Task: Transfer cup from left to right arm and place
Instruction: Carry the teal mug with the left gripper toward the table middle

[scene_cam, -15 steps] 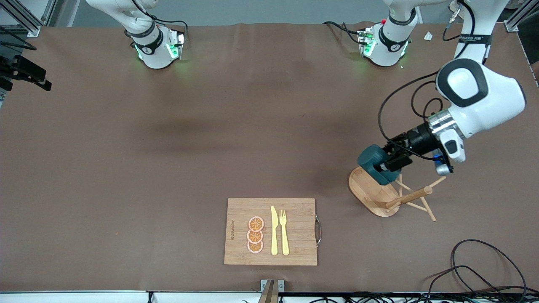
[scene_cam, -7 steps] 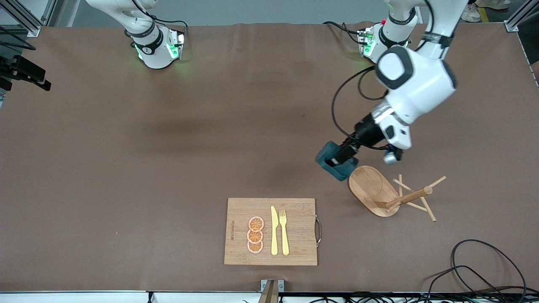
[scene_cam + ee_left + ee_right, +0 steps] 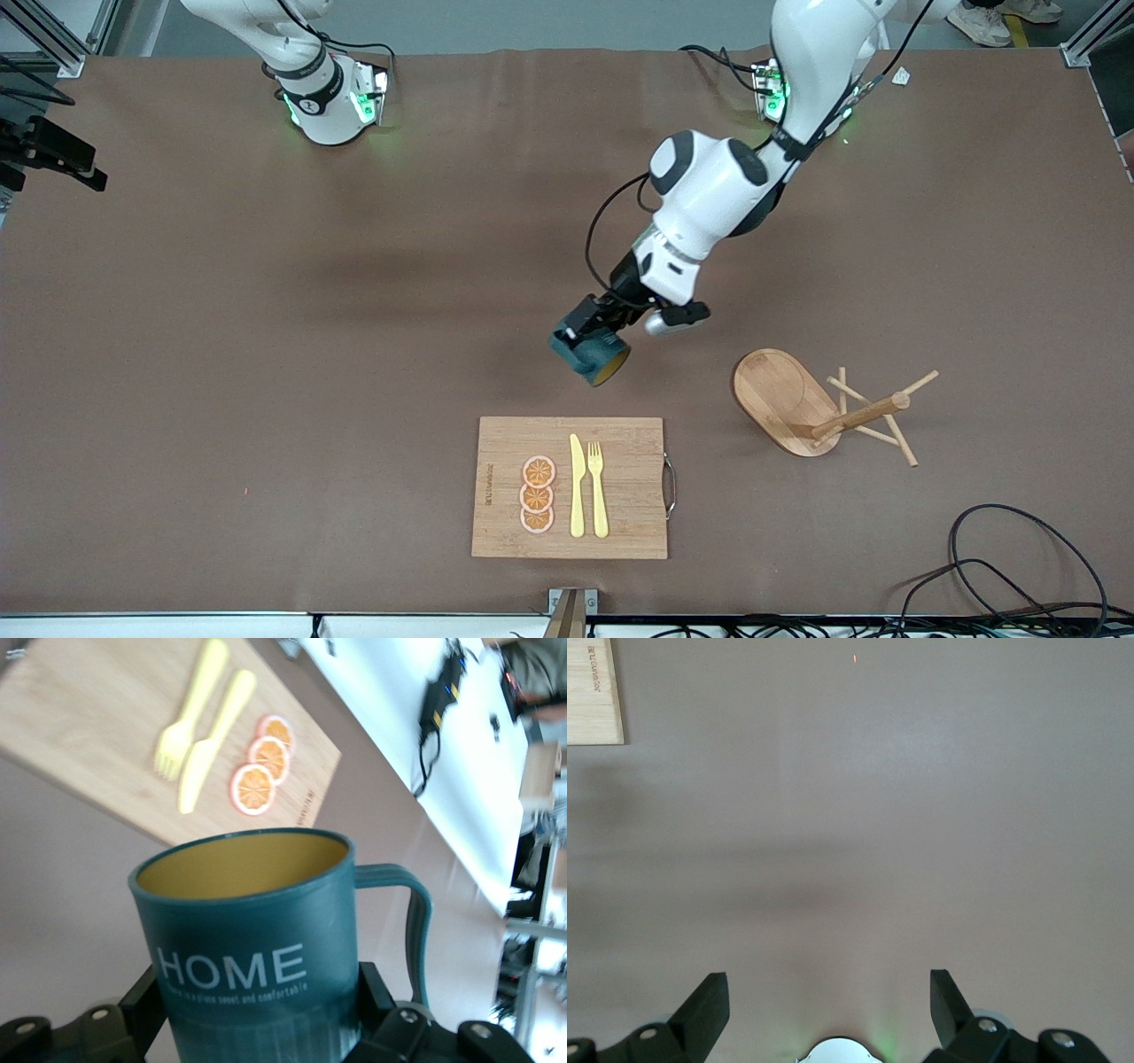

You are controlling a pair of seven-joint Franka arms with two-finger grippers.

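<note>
The cup (image 3: 589,354), dark teal with a mustard-yellow inside, hangs tilted in the air over the brown table, above the bare stretch just off the cutting board's edge. Its mouth is turned toward the front camera. My left gripper (image 3: 592,330) is shut on its body. In the left wrist view the cup (image 3: 257,921) reads "HOME", its handle (image 3: 416,921) sticks out to one side, and the black fingers (image 3: 149,997) press its sides. My right gripper (image 3: 828,992) stands open over bare table, nothing between its fingers; the right arm (image 3: 306,75) waits near its base.
A wooden cutting board (image 3: 500,443) near the table's front edge carries orange slices (image 3: 537,496), a yellow knife (image 3: 577,487) and a fork (image 3: 598,487). A wooden mug stand (image 3: 784,394) with pegs is toward the left arm's end. Black cables (image 3: 1001,567) lie at that front corner.
The left arm has carried the cup from above the wooden stand toward the table's middle, and the cup's mouth now faces the front camera. The right arm has not moved.
</note>
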